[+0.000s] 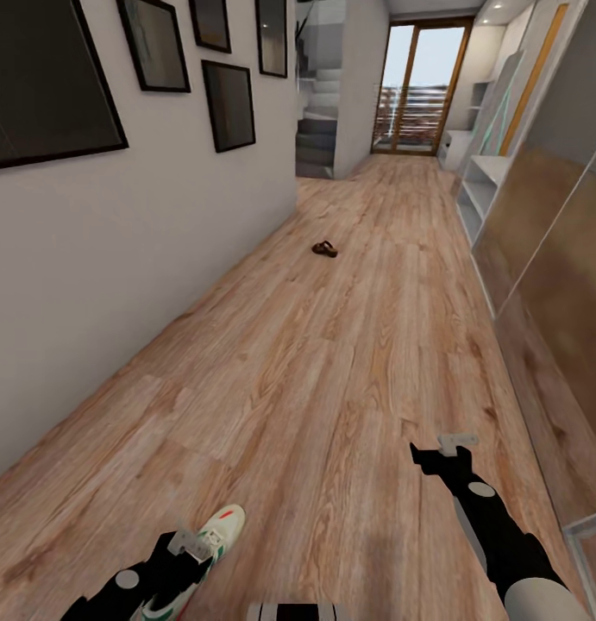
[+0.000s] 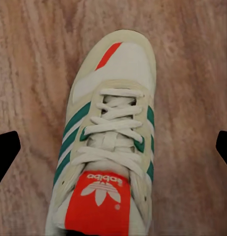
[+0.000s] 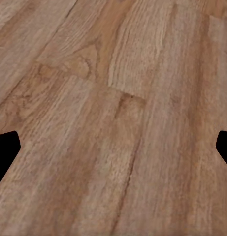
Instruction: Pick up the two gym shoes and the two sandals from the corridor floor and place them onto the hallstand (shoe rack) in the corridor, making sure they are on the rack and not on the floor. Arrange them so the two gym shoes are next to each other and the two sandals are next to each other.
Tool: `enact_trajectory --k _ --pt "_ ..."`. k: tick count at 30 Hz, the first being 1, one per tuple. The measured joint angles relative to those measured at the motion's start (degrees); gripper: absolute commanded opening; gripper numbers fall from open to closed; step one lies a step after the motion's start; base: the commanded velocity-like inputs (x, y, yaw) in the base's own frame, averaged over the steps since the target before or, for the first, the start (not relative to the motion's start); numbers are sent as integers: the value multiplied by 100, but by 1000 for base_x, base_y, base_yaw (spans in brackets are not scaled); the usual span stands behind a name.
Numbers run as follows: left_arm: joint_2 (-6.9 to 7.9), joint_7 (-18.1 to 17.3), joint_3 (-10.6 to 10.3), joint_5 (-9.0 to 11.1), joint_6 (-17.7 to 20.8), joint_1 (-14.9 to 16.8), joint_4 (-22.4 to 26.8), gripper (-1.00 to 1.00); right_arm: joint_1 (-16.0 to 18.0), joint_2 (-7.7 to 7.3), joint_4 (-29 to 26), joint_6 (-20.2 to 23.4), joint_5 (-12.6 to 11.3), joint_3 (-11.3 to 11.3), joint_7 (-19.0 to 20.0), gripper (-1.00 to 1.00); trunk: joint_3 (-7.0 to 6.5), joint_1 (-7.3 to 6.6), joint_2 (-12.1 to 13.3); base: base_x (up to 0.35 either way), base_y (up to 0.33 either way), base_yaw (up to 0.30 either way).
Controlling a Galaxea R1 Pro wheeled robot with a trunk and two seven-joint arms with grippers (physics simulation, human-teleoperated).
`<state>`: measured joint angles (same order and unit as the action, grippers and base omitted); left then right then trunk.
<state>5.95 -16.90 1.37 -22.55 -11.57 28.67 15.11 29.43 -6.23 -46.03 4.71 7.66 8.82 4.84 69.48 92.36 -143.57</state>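
Head view: a corridor with a wood-plank floor (image 1: pixel 332 362) running toward a glazed door (image 1: pixel 418 86) at the far end; framed pictures (image 1: pixel 228 103) hang on the wall at the left, and a staircase (image 1: pixel 319 129) rises beyond them; a pale grey shoe rack (image 1: pixel 483 185) with open tiers stands along the right-hand wall, well down the corridor. One sneaker (image 1: pixel 213 539), cream-white with green stripes, lies on the floor at the bottom edge, toe pointing up the corridor; the left claw (image 1: pixel 187 545) hangs directly over it, its dark arm covering the heel. One brown sandal (image 1: pixel 324 249) lies on the floor well apart from the sneaker, midway down the corridor, near the left wall. The right claw (image 1: pixel 457 445) is held above bare planks at the lower right.

Left wrist view: the sneaker (image 2: pixel 111 142) seen from above, white laces and red-orange tongue tag facing the camera; the two dark fingertips (image 2: pixel 5 152) stand wide apart at either side, clear of the shoe, nothing clamped.

Right wrist view: the fingertips (image 3: pixel 5 152) likewise spread wide over the floor (image 3: pixel 113 118), holding nothing.
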Motion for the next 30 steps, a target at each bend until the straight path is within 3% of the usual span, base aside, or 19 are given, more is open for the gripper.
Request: enact_trajectory --k 14,30 --pt "68 4 2 -23 -250 -390 31 100 -1 6 0 0 0 0 0 100 12 0 0 0 0 -6" --pt "447 27 29 2 -368 -508 26 100 0 21 0 0 0 -5 -9 100 105 0 0 0 0 0"
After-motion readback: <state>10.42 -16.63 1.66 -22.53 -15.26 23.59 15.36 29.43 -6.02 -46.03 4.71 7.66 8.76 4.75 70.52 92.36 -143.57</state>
